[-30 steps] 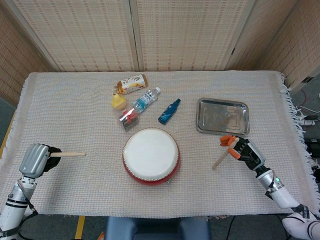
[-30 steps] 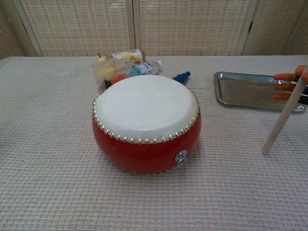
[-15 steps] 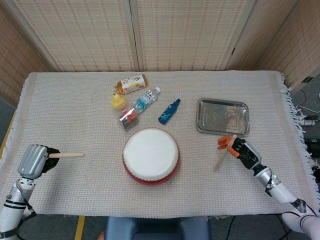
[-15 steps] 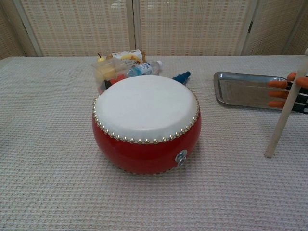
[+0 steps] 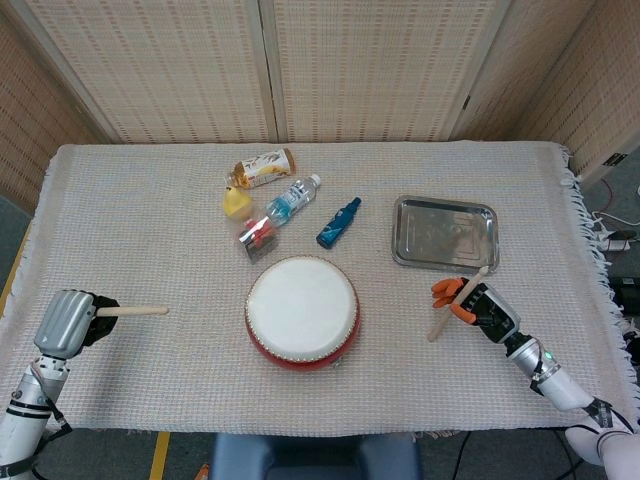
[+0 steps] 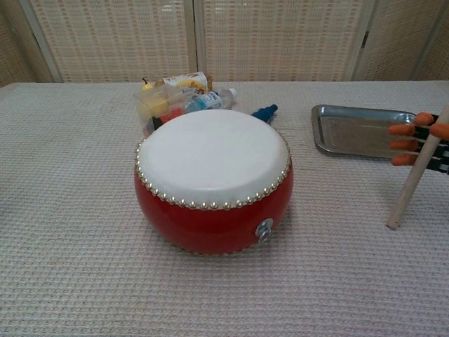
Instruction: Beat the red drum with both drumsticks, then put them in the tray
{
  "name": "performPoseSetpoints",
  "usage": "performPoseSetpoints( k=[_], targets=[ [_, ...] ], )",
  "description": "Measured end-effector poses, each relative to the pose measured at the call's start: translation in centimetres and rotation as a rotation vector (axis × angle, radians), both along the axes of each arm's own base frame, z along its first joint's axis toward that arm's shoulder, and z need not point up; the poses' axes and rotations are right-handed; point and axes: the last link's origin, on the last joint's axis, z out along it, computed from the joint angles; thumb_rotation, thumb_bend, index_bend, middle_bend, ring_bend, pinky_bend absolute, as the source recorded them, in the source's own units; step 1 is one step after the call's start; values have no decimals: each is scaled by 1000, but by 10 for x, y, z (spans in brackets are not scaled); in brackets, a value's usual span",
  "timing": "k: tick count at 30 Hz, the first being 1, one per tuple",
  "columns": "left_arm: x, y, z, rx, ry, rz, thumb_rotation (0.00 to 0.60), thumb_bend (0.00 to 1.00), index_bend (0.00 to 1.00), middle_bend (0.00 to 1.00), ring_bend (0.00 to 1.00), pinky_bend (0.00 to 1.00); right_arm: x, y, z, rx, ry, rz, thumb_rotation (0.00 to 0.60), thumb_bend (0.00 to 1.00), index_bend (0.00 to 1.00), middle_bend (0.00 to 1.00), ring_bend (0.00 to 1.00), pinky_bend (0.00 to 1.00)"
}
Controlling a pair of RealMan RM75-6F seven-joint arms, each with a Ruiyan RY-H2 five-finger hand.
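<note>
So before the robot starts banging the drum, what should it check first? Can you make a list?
1. Left hand holds the left drumstick: ok.
2. Right hand holds the right drumstick: ok; its orange fingers stand out straight, with the stick lying across them.
3. Top of the red drum has nothing on it: ok.
4. Sticks are over the drum, ready to hit: not ok; both sit out to the sides, and the right one's tip points down near the cloth.
5. Tray has room for the sticks later: ok, nothing lies in it.
6. The bottles behind the drum are out of the swing path: cannot tell for certain; they lie close behind it.
</note>
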Motion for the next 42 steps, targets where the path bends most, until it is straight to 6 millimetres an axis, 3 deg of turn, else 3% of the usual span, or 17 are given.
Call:
performPoseSetpoints(
  k=[11, 20, 42],
  targets=[
    [0, 1, -2, -6, 0, -1, 600, 849, 1000, 1000, 1000, 1000, 2, 8, -9, 0, 55, 41, 600, 316, 555, 402, 353, 383],
    [-1, 1, -3, -10, 2, -1, 600, 849, 1000, 1000, 1000, 1000, 1, 9, -12, -7, 73, 37, 600, 131, 603, 447, 385, 414],
    [-3, 2, -7, -22, 3, 4, 600, 847, 1000, 1000, 1000, 1000, 4, 12, -32, 30, 174, 59, 600, 120, 772, 570, 500, 514]
  ],
)
